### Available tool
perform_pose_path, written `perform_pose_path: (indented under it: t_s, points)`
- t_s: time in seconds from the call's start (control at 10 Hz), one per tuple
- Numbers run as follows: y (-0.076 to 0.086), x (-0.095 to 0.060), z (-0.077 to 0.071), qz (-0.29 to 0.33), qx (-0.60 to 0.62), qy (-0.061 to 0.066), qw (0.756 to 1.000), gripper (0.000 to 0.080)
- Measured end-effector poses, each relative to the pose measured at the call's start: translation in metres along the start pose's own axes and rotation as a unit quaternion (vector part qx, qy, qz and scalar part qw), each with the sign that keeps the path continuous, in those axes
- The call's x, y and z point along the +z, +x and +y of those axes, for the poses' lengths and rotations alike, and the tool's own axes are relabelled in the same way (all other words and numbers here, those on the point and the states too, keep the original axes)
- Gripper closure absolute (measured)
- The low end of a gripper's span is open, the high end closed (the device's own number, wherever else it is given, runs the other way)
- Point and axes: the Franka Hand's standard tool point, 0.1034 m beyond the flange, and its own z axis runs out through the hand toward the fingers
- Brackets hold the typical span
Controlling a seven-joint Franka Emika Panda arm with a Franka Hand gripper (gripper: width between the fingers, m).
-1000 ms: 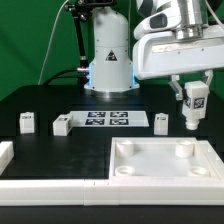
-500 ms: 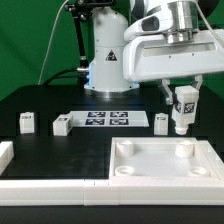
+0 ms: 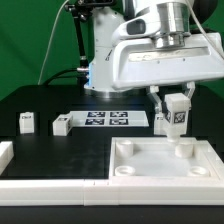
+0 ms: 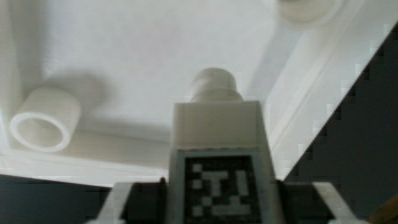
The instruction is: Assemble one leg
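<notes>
Shifted toward the exterior view's left and lower since half a second ago, fingers (image 3: 161,103) clench the small white cuboid plastic leg (image 3: 177,120), upright at centre right, above the large white square tabletop (image 3: 150,168).

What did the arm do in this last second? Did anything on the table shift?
The pincer, still clamped on the leg, carried it toward the exterior view's left and lower; it now hangs above the tabletop, near a corner socket. Nothing was picked up or released. The three loose legs, the marker board and the tabletop stayed put.
</notes>
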Motion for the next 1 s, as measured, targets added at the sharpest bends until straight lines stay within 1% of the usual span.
perform_pose_path:
  t_s: [0.1, 0.2, 0.3, 0.7, 0.8, 1.0]
  points:
    - [0.012, 0.009, 0.003, 0.004, 0.001, 0.001, 1.000, 0.0509]
    - [0.021, 0.013, 0.003, 0.004, 0.002, 0.004, 1.000, 0.0509]
    - [0.031, 0.008, -0.003, 0.006, 0.001, 0.007, 1.000, 0.0509]
    - [0.030, 0.010, -0.002, 0.007, -0.001, 0.006, 1.000, 0.0509]
    - [0.030, 0.014, -0.002, 0.006, -0.002, 0.007, 1.000, 0.0509]
    - [0.041, 0.027, -0.002, 0.011, 0.000, 0.009, 1.000, 0.0509]
